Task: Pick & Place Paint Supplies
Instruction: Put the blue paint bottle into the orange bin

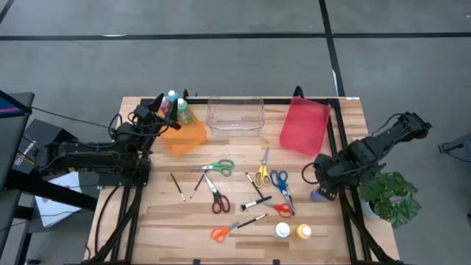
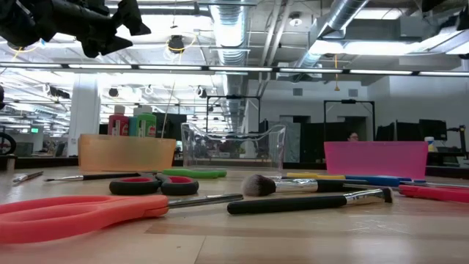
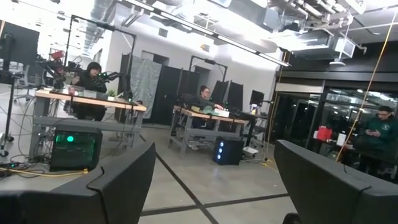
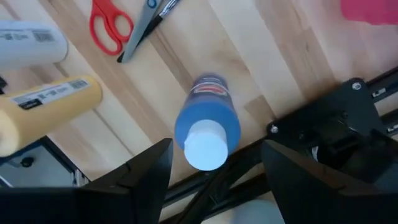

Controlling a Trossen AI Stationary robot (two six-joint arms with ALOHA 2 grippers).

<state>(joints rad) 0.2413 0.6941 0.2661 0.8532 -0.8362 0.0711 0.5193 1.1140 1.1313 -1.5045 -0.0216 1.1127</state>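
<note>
Right wrist view: R gripper (image 4: 214,171) fingers spread wide, straddling blue paint bottle (image 4: 207,129) w/o touching; bottle upright on table (image 1: 154,221) edge, approx 6 o'clock from red bin (image 1: 304,125). Yellow bottle (image 4: 46,111) and white bottle (image 4: 28,42) lie nearby. L gripper (image 1: 163,110) fingers wide, empty, over orange bin (image 1: 184,136) at 10 o'clock.

Your robot has two matte black jointed arms, one (image 1: 88,154) with bundled black cables along its base, the other (image 1: 383,143) built of the same chunky dark segments. You see each wrist ending in two broad, flat black plastic fingers (image 4: 146,168) with angled, faintly glossy faces (image 3: 124,177). A silver screw head sits on a black bracket (image 4: 356,86).
</note>
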